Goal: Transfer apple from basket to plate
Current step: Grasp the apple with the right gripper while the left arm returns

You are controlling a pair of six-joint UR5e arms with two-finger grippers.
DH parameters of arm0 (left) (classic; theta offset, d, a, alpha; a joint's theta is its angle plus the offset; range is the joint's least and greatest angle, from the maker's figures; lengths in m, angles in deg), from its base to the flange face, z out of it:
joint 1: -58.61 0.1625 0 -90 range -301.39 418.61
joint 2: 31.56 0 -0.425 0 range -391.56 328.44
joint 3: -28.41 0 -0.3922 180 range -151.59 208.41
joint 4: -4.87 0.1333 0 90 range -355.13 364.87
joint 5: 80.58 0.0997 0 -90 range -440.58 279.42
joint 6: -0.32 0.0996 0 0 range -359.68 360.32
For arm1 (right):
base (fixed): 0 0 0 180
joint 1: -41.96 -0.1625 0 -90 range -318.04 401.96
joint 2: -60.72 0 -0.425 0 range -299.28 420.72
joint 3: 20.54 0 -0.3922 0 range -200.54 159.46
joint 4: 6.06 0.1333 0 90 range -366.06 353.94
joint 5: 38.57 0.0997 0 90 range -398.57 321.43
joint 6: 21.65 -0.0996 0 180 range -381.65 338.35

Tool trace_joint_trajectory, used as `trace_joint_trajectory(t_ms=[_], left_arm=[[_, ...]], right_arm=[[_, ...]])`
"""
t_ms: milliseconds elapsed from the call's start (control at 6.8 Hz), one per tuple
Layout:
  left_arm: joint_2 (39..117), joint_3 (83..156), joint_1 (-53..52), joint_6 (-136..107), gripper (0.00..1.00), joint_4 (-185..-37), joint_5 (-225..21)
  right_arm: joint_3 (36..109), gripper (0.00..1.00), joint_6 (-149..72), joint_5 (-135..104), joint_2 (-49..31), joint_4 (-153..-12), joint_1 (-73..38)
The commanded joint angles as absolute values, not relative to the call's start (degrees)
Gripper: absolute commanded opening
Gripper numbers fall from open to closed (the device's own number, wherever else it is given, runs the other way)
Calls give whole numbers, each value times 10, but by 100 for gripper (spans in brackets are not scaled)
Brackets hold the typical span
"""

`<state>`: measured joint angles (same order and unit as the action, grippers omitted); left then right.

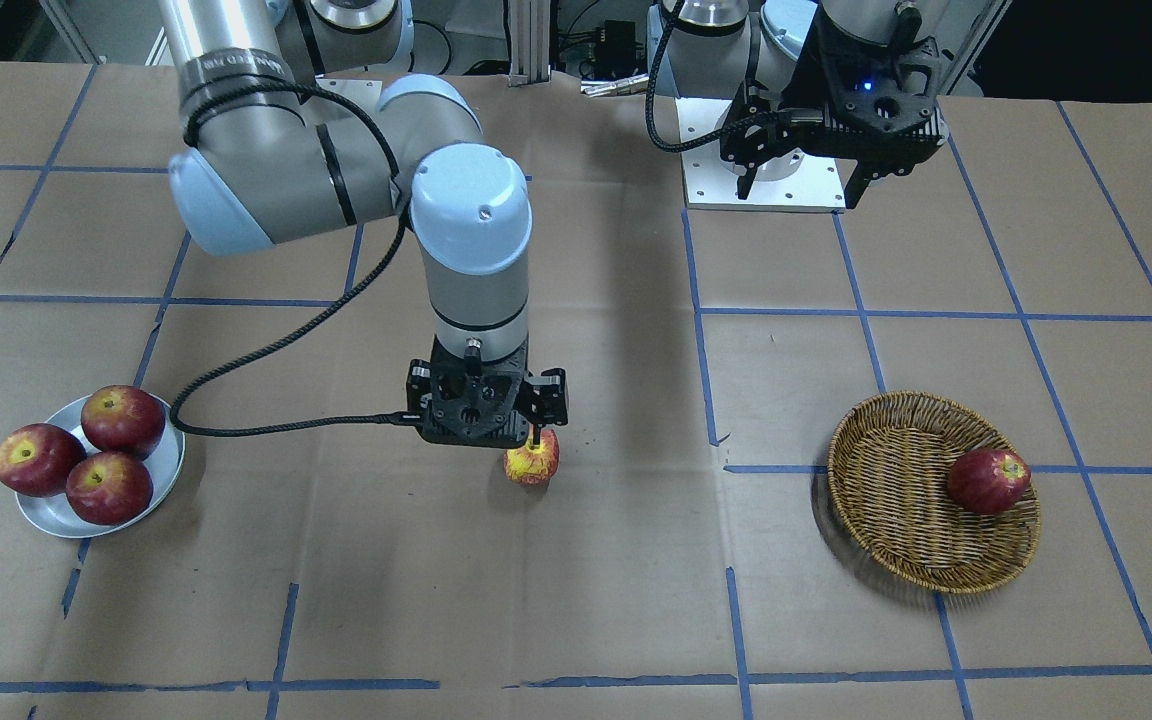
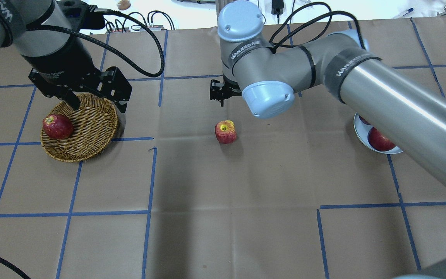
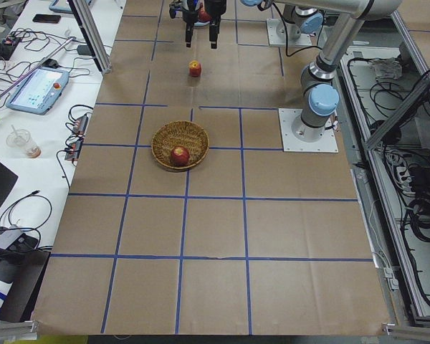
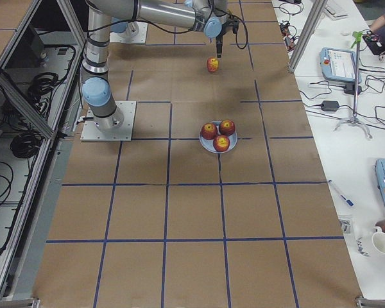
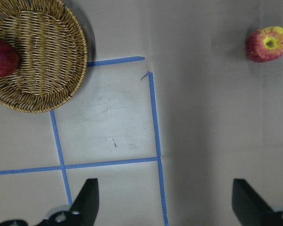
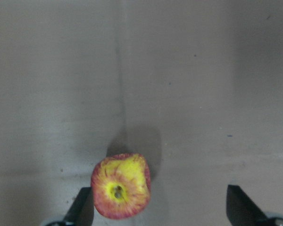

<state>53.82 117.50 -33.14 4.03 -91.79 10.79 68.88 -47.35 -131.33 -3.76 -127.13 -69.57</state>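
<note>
The apple, red with big yellow patches, lies on the bare table at its middle, outside the basket and the plate. My right gripper is open just above it. In the right wrist view the apple sits between the fingers, close to one fingertip. The wicker basket holds one dark red apple. The silver plate holds three dark red apples. My left gripper is open and empty, raised well away from the basket.
Brown paper with blue tape lines covers the table. In the overhead view the right arm hides most of the plate. The right arm's cable hangs well away from the plate. A white mounting plate lies near the left arm's base.
</note>
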Motion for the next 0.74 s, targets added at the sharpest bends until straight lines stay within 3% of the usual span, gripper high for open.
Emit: trace_joint_trajectory(t_ms=[0,588], left_arm=[[539,1177,-331,37,100,-923,106],[537,1180,-333,37,100,-932,108]], right_arm=[[691,100,-497,-1318,23,-1336,-722],[730,100,-497,-1310,43,-1340,-733]])
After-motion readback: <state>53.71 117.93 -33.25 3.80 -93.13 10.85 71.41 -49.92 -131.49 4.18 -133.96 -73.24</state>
